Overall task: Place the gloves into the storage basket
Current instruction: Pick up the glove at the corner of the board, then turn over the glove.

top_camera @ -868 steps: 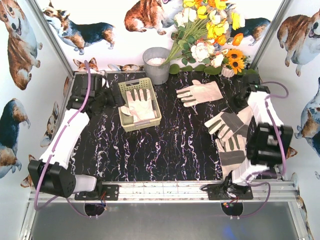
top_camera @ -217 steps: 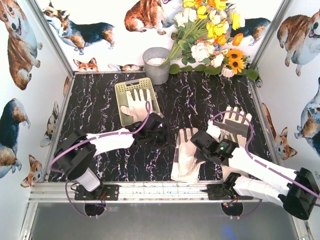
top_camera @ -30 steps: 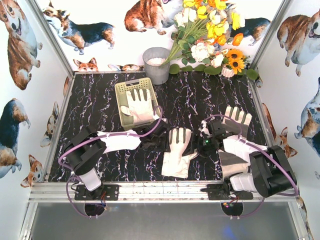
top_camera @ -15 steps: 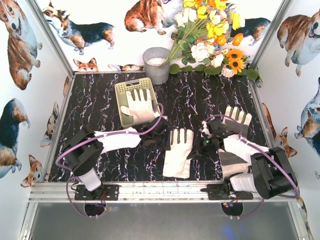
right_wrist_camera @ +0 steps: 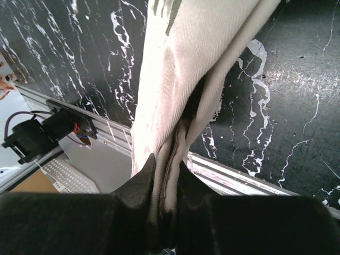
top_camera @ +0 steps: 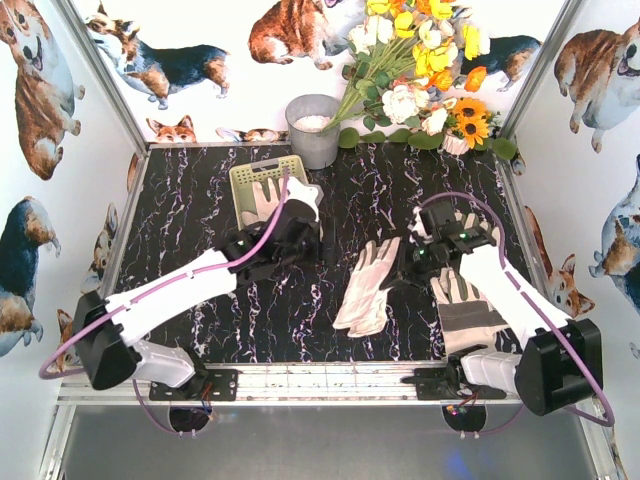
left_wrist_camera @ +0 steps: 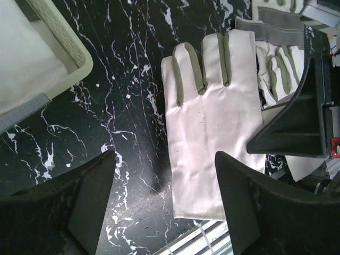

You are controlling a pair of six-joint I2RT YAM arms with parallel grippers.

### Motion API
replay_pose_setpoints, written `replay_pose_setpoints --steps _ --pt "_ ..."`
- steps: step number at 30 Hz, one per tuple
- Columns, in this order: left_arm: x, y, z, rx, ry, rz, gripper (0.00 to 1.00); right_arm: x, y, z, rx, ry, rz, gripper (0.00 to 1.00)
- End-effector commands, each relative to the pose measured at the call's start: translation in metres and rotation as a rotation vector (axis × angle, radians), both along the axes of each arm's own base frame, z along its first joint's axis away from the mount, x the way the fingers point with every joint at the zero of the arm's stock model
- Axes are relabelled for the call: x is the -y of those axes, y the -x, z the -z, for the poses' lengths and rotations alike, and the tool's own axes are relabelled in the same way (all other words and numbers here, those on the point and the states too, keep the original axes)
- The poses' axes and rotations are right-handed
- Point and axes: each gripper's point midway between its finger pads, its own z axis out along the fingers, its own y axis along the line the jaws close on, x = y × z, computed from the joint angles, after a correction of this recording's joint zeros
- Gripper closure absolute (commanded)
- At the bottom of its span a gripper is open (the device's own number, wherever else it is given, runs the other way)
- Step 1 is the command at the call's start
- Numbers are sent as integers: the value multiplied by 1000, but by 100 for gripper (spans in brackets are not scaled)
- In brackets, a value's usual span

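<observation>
Your right jaws have now closed on the glove (top_camera: 366,288) and raised it mid-desk (top_camera: 180,220). Your left jaws, open and empty, have backed toward the basket (top_camera: 248,173). The glove looks ready to carry over.

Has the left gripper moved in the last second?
Yes. The left gripper has shifted away from the front rail and now overlaps the near end of the storage basket.

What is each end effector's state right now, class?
Left end effector: open, empty.
Right end effector: closed, holding the cream-white fabric work glove.
</observation>
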Motion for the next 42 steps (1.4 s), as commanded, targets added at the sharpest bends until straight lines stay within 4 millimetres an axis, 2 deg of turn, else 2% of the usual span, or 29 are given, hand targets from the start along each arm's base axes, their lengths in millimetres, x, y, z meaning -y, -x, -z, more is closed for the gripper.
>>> replay_pose_setpoints --steps 1,3,7,10,14,20,26,30,36,40,42 --pt "-1 4 -17 70 10 35 28 -2 -10 -30 16 -5 26 100" --pt "16 14 -24 88 23 106 24 -4 -14 -38 9 -7 40 100" --pt "41 28 -20 76 -10 193 21 -6 -24 -53 21 -6 100 100" --pt "64 40 -27 93 4 251 18 -8 -30 -62 12 -15 159 100" --pt "82 53 -24 104 -22 303 15 -13 -36 -68 -31 -26 234 100" --pt "92 58 -7 133 -139 350 14 -27 -40 -64 -126 27 262 100" --pt "84 40 22 165 -347 317 15 -46 -42 -67 -152 40 238 100" --pt "78 35 30 171 -408 292 16 -51 -42 -67 -163 26 232 100" --pt "74 44 42 161 -473 310 29 -56 -42 -68 -177 -6 240 100" --pt "74 49 49 162 -510 315 49 -58 -45 -68 -175 -15 249 100" --pt "75 50 50 160 -519 307 68 -58 -46 -69 -172 -18 247 100"
